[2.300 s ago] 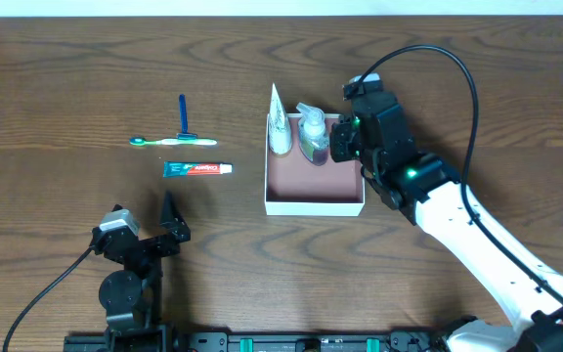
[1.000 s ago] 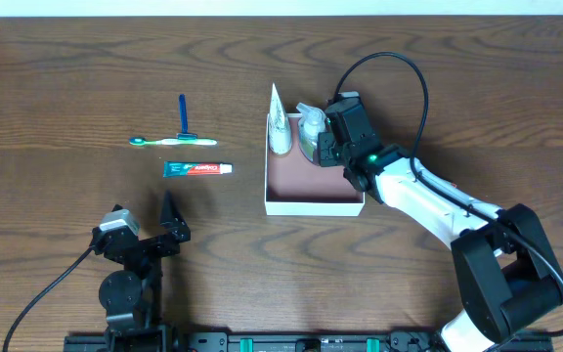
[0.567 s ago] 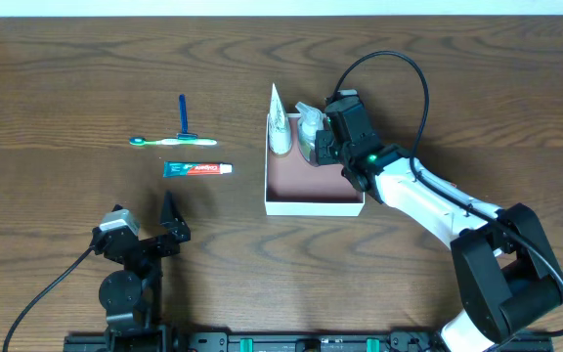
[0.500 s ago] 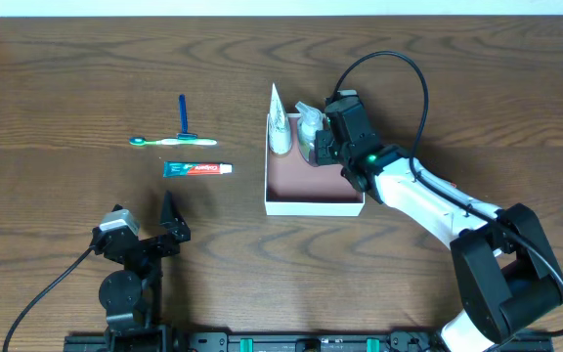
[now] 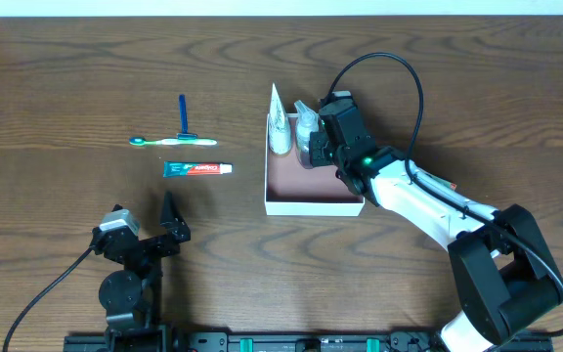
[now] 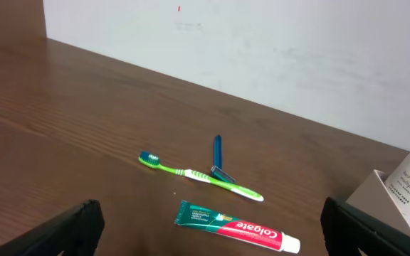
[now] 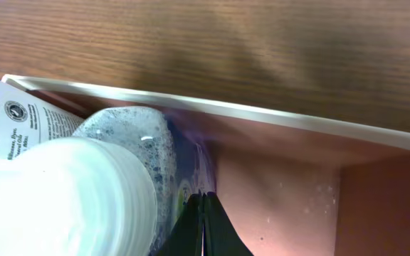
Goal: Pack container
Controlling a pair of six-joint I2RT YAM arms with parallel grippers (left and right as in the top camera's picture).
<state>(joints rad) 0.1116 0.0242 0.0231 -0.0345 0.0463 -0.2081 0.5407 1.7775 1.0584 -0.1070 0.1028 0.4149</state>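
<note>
The container (image 5: 311,188), a shallow white-walled box with a pinkish inside, holds an upright white tube (image 5: 279,127) and a clear pump bottle (image 5: 306,132) at its far side. My right gripper (image 5: 324,149) is shut and empty inside the container, its tips (image 7: 203,213) pressed against the side of the pump bottle (image 7: 112,178). A toothbrush (image 5: 174,142), a blue razor (image 5: 183,115) and a toothpaste tube (image 5: 197,169) lie on the table left of the container. My left gripper (image 5: 143,217) is open and empty near the front edge, facing the toothpaste (image 6: 237,227).
The container's far wall (image 7: 276,117) and the white tube's label (image 7: 16,114) show in the right wrist view. The left wrist view shows the toothbrush (image 6: 201,176), the razor (image 6: 218,151) and the container's corner (image 6: 376,199). A white wall stands behind the table.
My right arm has come down and to the left into the container, and its shut tips have nudged the pump bottle slightly left. The left arm has not moved.
</note>
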